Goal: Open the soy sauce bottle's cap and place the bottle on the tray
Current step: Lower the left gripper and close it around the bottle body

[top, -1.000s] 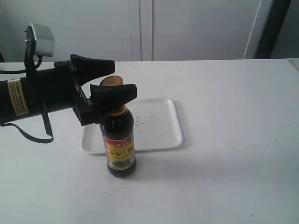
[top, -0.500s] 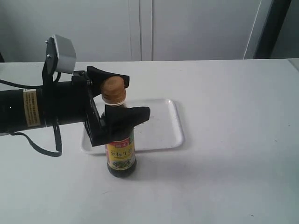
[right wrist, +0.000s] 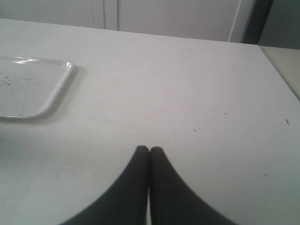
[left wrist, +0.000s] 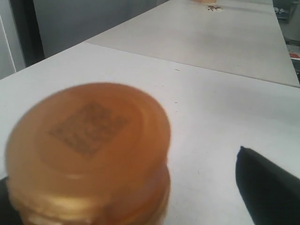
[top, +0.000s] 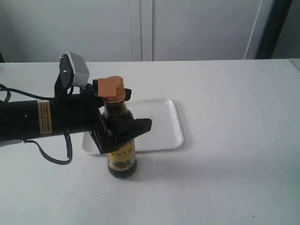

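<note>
The soy sauce bottle [top: 122, 159] stands upright on the table, just in front of the tray's near edge. Its orange-brown cap [top: 111, 87] fills the left wrist view [left wrist: 89, 150], blurred, and whether the lid is lifted I cannot tell. My left gripper [top: 138, 108] reaches in from the left and is open. It straddles the bottle's shoulder, one finger [top: 136, 126] in front and the other behind; the finger [left wrist: 269, 187] seen in the wrist view stands clear of the cap. The white tray [top: 159, 122] lies behind the bottle. My right gripper [right wrist: 149, 149] is shut on nothing, low over bare table.
The white table stretches to the right of the tray [right wrist: 37, 89] and towards the front. A white cabinet wall [top: 187, 28] stands behind the table's far edge. The left arm's black body [top: 47, 117] and its cable [top: 51, 152] lie across the left side.
The left gripper has turned, pushed right and dropped from cap height to the bottle's shoulder, so the cap now shows above it. The bottle has not shifted.
</note>
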Tool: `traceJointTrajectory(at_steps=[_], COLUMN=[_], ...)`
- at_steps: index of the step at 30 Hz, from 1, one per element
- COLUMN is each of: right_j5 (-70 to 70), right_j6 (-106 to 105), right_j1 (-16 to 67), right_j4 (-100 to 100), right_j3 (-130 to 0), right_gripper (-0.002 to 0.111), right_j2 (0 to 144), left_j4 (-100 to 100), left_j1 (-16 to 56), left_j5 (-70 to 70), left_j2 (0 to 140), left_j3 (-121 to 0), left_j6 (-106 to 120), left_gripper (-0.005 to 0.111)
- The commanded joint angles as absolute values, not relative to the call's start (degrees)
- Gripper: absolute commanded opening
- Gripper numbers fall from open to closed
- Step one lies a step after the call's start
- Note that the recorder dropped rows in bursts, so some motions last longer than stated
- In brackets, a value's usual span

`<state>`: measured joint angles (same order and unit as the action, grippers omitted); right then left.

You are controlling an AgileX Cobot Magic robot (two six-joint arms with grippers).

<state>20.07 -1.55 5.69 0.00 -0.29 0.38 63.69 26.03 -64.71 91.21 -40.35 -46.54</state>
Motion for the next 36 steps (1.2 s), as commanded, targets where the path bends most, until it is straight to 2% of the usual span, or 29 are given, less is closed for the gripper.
traceJointTrajectory(at_steps=[1,8,28,31,36], right_j5=[19.91,19.91,19.91,19.91,19.91], right_j6=[-1.27,-1.27,-1.27,-1.27,-1.27], right_j1=[5.65,5.65,5.65,5.65,5.65], right_j4=[0.00,0.00,0.00,0.00,0.00], right_j3=[0.00,0.00,0.00,0.00,0.00], right_gripper=[0.000,0.000,0.000,0.000,0.000], right_j2=[0.00,0.00,0.00,0.00,0.00], left_j4=[62.74,52.22,46.72,46.72,46.72], left_j1=[26.48,26.48,26.48,26.48,26.48], left_j5=[-64.27,-69.96,-69.96,-69.96,-69.96], left_j2=[92.04,92.63,102.95,102.95,102.95], left_j3=[-39.94,-32.56,-32.45,-32.45,-32.56], left_j6=[-44.11,-31.69,-24.12,-23.57,-21.81], left_gripper=[0.097,0.097,0.097,0.091,0.067])
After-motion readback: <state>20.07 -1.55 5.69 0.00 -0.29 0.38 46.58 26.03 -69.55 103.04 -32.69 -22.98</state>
